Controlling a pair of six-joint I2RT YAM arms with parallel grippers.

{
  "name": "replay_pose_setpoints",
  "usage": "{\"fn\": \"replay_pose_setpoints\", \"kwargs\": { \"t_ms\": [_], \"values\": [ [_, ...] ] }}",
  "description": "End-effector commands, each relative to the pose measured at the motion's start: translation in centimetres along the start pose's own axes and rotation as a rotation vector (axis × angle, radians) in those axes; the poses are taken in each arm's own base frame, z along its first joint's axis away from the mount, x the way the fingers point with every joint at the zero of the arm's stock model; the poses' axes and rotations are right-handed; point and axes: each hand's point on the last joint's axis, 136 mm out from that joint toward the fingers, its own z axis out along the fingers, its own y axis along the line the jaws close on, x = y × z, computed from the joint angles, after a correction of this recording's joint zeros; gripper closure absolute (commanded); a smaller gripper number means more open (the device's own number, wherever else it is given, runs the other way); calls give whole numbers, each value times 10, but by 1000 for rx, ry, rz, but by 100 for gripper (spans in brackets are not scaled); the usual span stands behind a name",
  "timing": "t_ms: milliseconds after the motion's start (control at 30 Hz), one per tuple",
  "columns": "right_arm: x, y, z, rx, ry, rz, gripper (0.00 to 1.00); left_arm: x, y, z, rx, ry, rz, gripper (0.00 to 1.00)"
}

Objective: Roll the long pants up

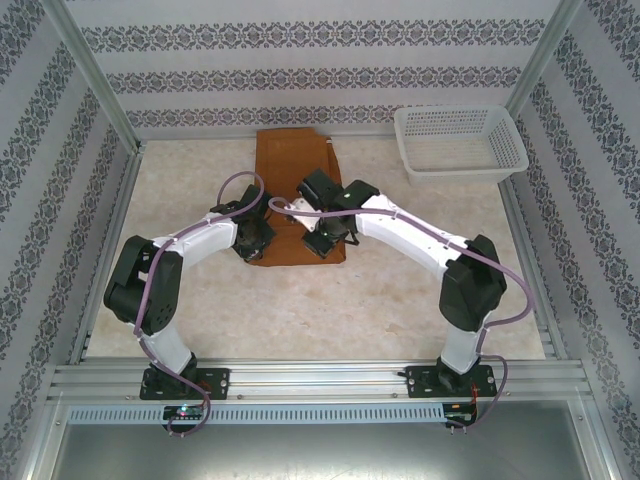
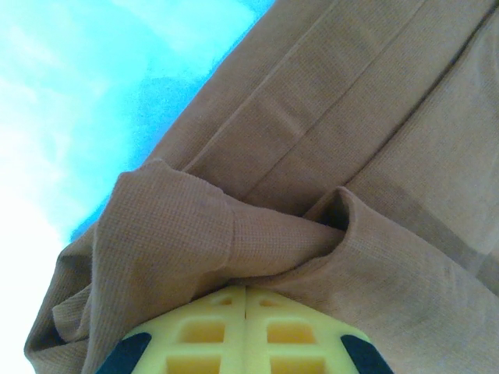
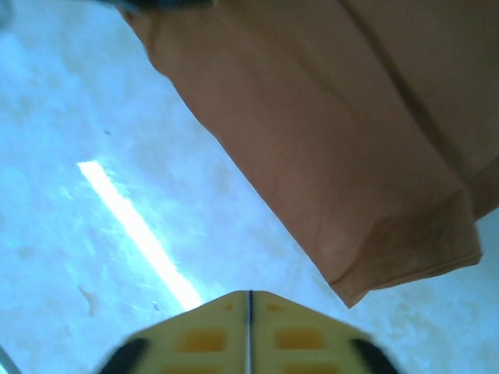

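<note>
At the near hem, your left gripper [image 2: 245, 290]: jaws closed, pinching a bunched fold of the long pants [image 1: 295, 165]. Beside it, your right gripper [image 3: 249, 294]: jaws closed, empty, over bare table [image 1: 400, 290] just off the hem corner. Beyond, the pants lie flat mid-table as one narrow strip; judge the roll barely begun. Far right: white basket [image 1: 460, 150].

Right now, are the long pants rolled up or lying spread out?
Not rolled. The long pants lie flat in a strip; only the near end is bunched at the left pincer.
</note>
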Motion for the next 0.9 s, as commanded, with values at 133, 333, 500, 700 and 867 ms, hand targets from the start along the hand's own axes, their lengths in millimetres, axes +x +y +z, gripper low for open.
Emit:
{"fn": "replay_pose_setpoints", "kwargs": {
  "t_ms": [133, 333, 500, 700, 867],
  "values": [
    [38, -58, 66, 27, 137, 163, 100, -3, 5, -5, -8, -3, 27, 100],
    [31, -73, 78, -3, 137, 178, 94, -5, 8, -7, -8, -2, 23, 100],
    [2, -30, 35, 65, 50, 1, 32, -10, 8, -9, -5, -15, 28, 100],
    [-12, 9, 22, 242, 0, -247, 25, -6, 4, -1, 5, 15, 19, 100],
    [-12, 13, 48, 309, 1, -341, 23, -3, 7, 1, 2, 23, 17, 100]
  ]
}}
